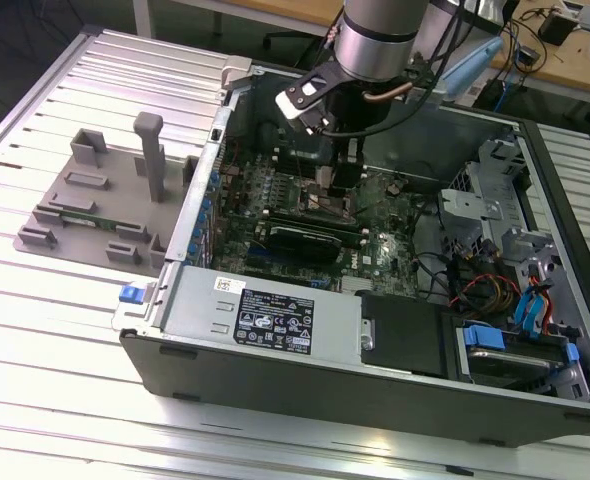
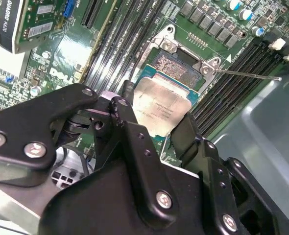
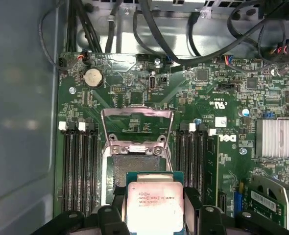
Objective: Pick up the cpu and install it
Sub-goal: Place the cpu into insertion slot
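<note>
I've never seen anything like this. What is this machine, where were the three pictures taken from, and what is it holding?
It is a robot arm reaching down into an open computer case, which lies on a ribbed metal table. The exterior view comes from a camera standing off the arm. Both wrist views come from cameras riding on the arm, looking past its gripper. The gripper's two black fingers are clamped on the cpu, a flat silvery square. It is held at the edge of the open socket on the green motherboard. A grey plastic holder sits on the table beside the case.
</note>
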`<state>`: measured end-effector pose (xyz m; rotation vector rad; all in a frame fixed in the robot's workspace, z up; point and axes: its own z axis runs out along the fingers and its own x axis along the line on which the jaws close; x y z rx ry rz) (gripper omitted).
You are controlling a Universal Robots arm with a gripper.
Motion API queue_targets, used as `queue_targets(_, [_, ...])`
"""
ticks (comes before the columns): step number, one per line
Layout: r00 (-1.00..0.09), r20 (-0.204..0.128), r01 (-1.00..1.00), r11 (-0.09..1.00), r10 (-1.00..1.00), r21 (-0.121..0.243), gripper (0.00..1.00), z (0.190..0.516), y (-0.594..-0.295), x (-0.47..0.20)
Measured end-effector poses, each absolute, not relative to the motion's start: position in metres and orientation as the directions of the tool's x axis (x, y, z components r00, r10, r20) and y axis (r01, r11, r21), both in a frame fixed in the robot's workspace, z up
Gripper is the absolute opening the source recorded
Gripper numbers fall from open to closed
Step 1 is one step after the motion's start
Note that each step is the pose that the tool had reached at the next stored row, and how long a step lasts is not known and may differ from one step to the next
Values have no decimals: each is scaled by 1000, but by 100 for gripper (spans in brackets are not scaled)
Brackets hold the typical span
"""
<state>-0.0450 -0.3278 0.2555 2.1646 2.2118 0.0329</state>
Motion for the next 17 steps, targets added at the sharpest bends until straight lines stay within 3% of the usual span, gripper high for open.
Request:
queue_targets(12, [-42, -23, 998, 43, 999, 39, 55, 237, -325, -42])
queue_targets(17, [1, -23, 999, 0, 1000, 38, 55, 229, -325, -41])
